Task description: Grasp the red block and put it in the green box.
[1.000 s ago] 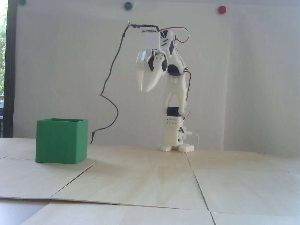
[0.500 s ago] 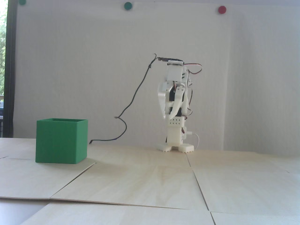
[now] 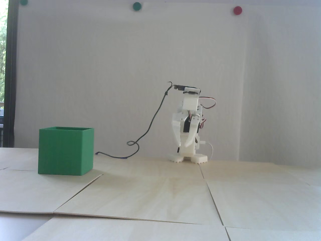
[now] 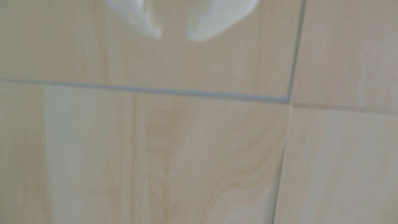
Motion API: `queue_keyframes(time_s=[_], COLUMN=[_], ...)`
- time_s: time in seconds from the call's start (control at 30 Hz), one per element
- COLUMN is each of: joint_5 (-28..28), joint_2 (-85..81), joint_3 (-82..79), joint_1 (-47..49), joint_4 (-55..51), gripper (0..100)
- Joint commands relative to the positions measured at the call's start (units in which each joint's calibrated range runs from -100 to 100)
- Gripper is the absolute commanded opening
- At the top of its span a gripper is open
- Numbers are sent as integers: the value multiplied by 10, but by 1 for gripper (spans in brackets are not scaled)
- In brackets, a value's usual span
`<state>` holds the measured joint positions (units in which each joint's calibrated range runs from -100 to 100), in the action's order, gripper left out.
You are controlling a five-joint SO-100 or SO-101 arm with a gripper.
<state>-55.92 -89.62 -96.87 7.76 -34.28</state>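
Red block: not visible in either view, so its place can't be told; the green box [image 3: 65, 150] is seen from the side in the fixed view and its inside is hidden. Green box sits upright on the pale wood table [image 3: 160, 195] at the left of the fixed view, open top, smooth walls, resting across a seam between the table's panels. Well apart from it, toward the middle-right by the back wall, the white arm [image 3: 188, 125] is folded low over its own base. Gripper [image 3: 181, 147] points down in front of the base, tips some way above the table. In the wrist view the gripper [image 4: 174, 36] comes in from the top edge, blurred, with a small gap between its two white fingertips [image 4: 150, 25] and nothing between them: slightly parted, empty. Below the tips only bare wood panels and grey seams. A black cable [image 3: 150, 125] runs from the top of the arm down leftward, loops, and lies on the table between arm and box. On the wall above: two green dots [image 3: 137, 6] and a red dot [image 3: 237, 10].
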Motion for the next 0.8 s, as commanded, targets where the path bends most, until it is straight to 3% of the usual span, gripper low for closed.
queue_keyframes(time_s=[0.0, 0.77], joint_5=[4, 1], joint_2=[-73, -79], joint_3=[-8, -9], joint_1=[4, 3], joint_4=[-64, -382], gripper=[2, 2])
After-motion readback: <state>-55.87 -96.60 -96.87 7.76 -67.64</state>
